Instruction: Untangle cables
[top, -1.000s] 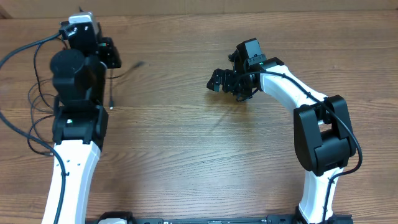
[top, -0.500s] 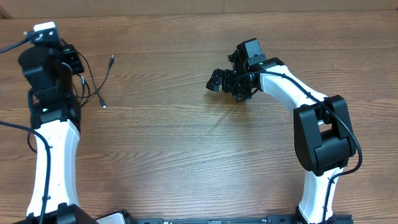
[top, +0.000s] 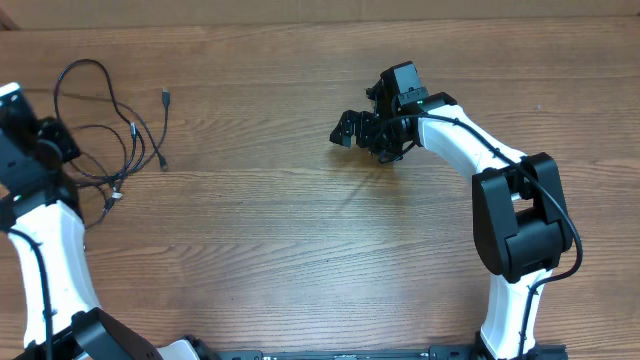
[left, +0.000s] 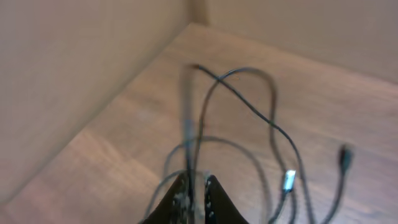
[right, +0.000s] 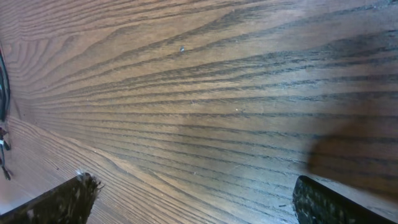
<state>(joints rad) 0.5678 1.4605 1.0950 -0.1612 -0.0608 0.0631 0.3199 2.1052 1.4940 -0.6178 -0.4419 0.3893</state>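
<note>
Cables (top: 133, 130): lay at upper left, on the counter (top: 300, 240).
Left tool (top: 55, 145): sat at far left edge, against them.
Right tool (top: 360, 136): sat at upper centre, well apart.

You are at a robotics lab bench. A left arm (top: 50, 250) and a right arm (top: 510, 220), both white and black, stand at the near edge of a bare wood-grain table (top: 300, 250), each trailing its own wiring. Plain tan panels (left: 74, 74) close the table in at the far edge and the left side and meet in a corner, as in a test enclosure. On the tabletop you see only thin black cables (top: 133, 130).
</note>
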